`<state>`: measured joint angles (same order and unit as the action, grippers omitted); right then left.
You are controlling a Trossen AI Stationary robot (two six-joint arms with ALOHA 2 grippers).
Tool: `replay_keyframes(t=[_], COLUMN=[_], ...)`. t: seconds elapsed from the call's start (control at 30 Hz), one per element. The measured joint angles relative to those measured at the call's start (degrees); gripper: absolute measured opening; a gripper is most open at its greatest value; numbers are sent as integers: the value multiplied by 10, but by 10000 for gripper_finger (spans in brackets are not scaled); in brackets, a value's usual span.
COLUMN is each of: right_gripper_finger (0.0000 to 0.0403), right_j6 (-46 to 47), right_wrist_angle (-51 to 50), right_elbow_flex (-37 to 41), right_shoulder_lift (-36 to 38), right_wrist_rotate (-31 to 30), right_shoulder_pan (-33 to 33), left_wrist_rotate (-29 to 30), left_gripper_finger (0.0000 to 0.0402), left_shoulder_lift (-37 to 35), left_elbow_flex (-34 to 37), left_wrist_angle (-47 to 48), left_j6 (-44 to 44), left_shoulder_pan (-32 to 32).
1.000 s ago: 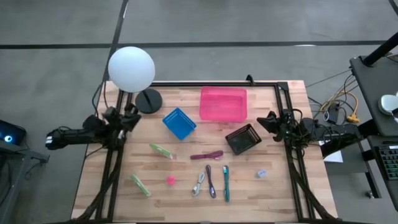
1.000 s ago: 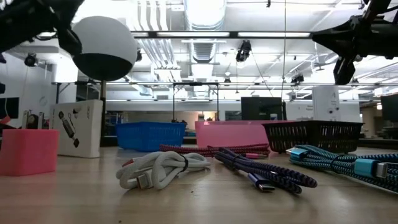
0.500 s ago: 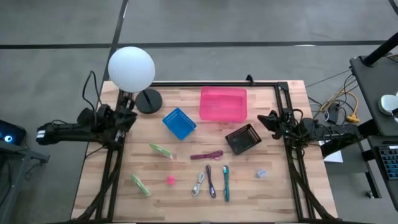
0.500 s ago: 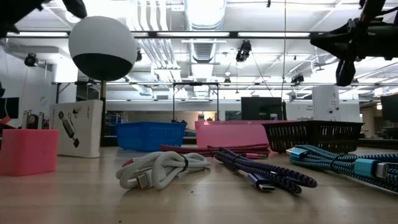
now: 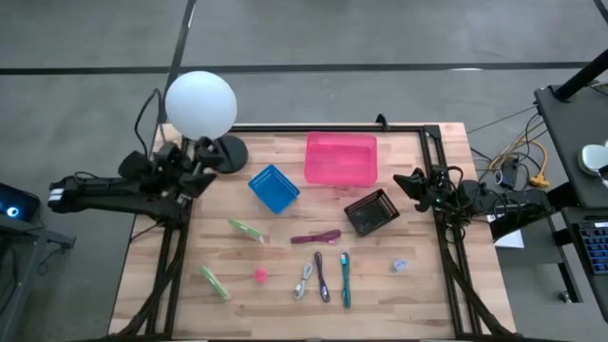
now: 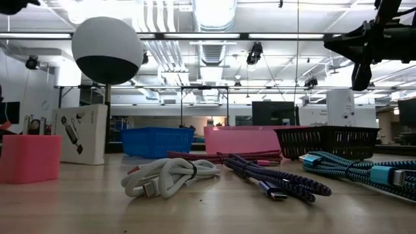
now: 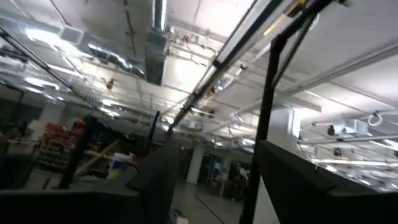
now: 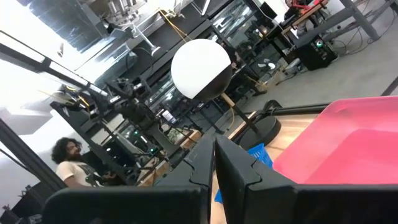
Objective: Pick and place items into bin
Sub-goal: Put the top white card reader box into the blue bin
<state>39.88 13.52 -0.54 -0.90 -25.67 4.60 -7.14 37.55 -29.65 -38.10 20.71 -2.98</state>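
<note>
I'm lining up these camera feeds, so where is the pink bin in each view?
High view: pink bin at the table's far middle, right of the blue bin.
Low view: centre, between blue and black bins.
Left wrist view: not in it.
Right wrist view: lower right.
Shared landmark: white globe lamp.

Wood table, plastic bins, braided cables

Table (image 5: 418, 294) is pale butcher-block wood, matt, visible plank seams. Pink bin (image 5: 340, 158) and blue bin (image 5: 274, 188) look smooth plastic; black basket (image 5: 371, 211) is mesh-walled. Cables (image 6: 273, 179) have woven braided cloth sleeves; white cable (image 6: 170, 177) smooth rubbery. Globe lamp (image 5: 200, 104) matt white, black base (image 5: 228, 153) matt.
</note>
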Motion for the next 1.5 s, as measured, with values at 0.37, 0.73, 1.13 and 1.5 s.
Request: replay_keyframes(t=[0.37,0.73,1.13,1.5], right_gripper_finger=[9,9,9,9], right_j6=[0,-1,-13,-27], right_wrist_angle=[0,-38,-51,-62], right_elbow_flex=[0,0,0,0], right_shoulder_lift=[0,0,-1,-1], right_wrist_rotate=[0,1,1,2], right_shoulder_pan=[0,0,0,0], left_wrist_rotate=[-45,-63,-78,-76], left_gripper_finger=[189,189,189,189], left_shoulder_lift=[117,198,257,344], left_elbow_flex=[-201,-349,-360,-360], left_wrist_angle=[441,638,781,928], left_j6=[-35,-107,-125,-208], left_shoulder_pan=[8,17,37,58])
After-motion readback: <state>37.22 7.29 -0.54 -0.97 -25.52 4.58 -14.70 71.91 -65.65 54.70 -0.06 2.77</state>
